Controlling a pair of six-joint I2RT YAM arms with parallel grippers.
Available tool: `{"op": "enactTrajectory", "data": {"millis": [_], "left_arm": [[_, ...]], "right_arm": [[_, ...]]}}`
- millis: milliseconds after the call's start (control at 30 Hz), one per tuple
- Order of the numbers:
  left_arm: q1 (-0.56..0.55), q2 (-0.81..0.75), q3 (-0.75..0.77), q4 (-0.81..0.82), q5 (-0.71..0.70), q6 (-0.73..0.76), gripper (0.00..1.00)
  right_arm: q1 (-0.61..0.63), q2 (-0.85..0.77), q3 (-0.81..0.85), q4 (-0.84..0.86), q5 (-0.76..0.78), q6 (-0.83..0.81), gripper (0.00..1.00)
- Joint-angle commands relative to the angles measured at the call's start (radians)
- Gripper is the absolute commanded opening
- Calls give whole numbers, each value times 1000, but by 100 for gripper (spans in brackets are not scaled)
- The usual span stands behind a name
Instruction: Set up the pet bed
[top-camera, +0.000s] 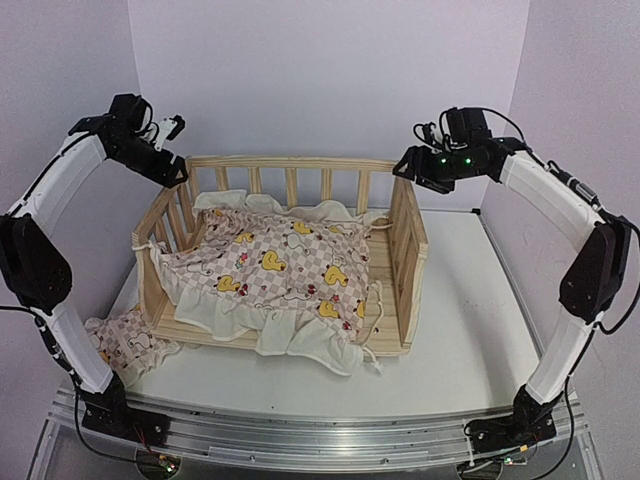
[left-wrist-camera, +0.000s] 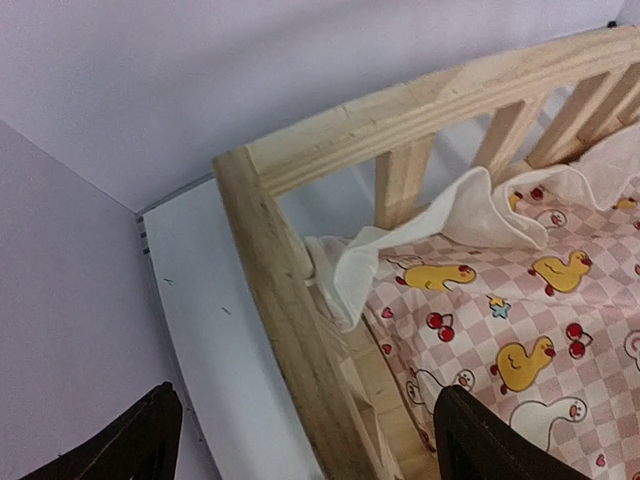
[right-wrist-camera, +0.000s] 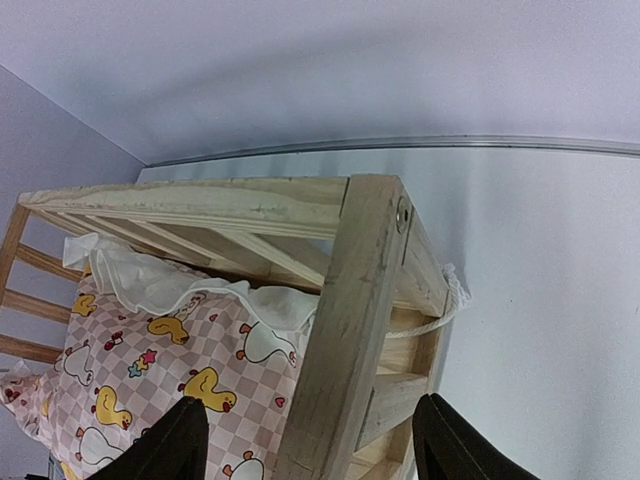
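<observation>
Pet bed (top-camera: 385, 335) sits in the middle of the worktop (top-camera: 470, 330), open side towards the arm bases. The cushion (top-camera: 275, 265) lies rumpled inside the frame (top-camera: 300, 162). Its back ruffle is bunched against the rear slats and its front ruffle hangs over the front edge of the base. A string (right-wrist-camera: 452, 300) loops out beside the frame's right rear corner post. A smaller cloth (top-camera: 125, 340) in the same print lies on the worktop just outside the front left corner, beside the left arm.

The left end effector (left-wrist-camera: 300, 440) hovers above the rear left corner, fingers apart and gripping nothing. The right end effector (right-wrist-camera: 315, 440) hangs above the rear right corner post, fingers likewise spread wide and empty.
</observation>
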Motion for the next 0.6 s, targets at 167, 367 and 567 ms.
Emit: {"op": "enactTrajectory", "data": {"millis": [167, 367, 567], "left_arm": [[-4, 15, -3, -82, 104, -9, 75], [-6, 41, 15, -87, 115, 39, 49], [-56, 69, 15, -74, 156, 84, 18]], "right_arm": [[2, -109, -97, 12, 13, 33, 69], [1, -176, -141, 10, 31, 15, 68], [2, -261, -164, 7, 61, -35, 69]]}}
